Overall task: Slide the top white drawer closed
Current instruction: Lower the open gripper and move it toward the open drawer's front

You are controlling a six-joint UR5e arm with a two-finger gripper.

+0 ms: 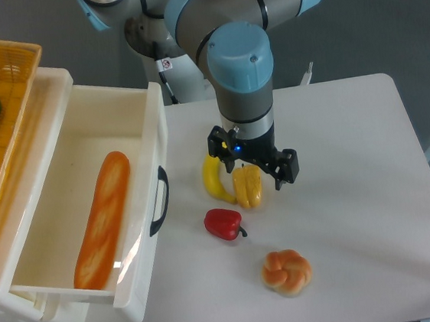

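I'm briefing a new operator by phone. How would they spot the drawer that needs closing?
Look left of the table at the white cabinet. The top white drawer juts out open, holding a long bread loaf. Unlike the orange basket above, it has a black curved handle.
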